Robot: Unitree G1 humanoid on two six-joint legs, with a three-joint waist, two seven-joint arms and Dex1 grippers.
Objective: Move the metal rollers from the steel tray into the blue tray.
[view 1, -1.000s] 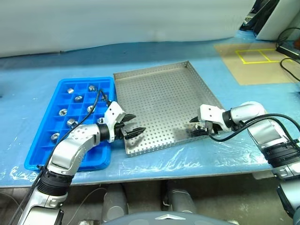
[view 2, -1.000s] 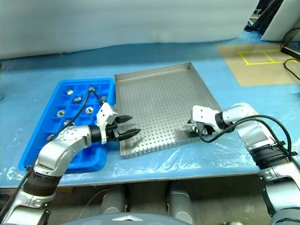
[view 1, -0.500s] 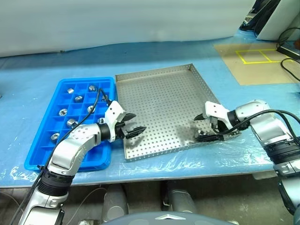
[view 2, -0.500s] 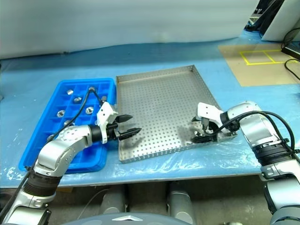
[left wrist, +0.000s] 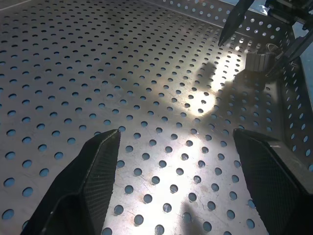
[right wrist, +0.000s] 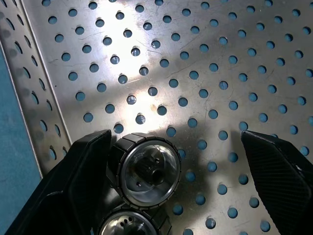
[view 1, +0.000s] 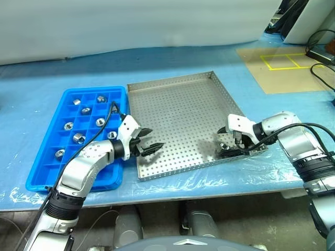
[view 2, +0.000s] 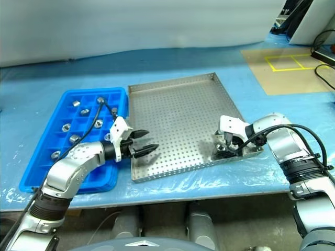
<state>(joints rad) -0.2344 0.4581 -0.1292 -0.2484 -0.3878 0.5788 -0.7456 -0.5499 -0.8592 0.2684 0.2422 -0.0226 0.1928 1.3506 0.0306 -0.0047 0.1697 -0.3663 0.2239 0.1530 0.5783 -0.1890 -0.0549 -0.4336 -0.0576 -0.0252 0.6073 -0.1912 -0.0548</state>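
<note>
The steel tray (view 1: 178, 115) lies at the table's centre with the blue tray (view 1: 47, 180) to its left. Several metal rollers (view 1: 78, 137) sit in the blue tray's compartments. Two more rollers (right wrist: 149, 169) lie together in the steel tray's near right corner. My right gripper (view 1: 227, 144) hangs open over that corner, and one finger (right wrist: 73, 181) sits right beside the rollers. Over the steel tray's near left corner my left gripper (view 1: 157, 138) is open with nothing between its fingers. In the left wrist view the corner rollers (left wrist: 257, 61) show across the perforated floor.
Blue plastic sheeting (view 1: 172, 63) covers the table. A brown board with yellow tape (view 1: 282, 68) lies at the far right, with black cables (view 1: 322, 70) next to it. The steel tray's raised rim (view 1: 246, 128) runs close by the right gripper.
My right gripper has opened wide over the rollers, and the steel tray has shifted a little toward the table's near edge. The left arm has stayed put.
</note>
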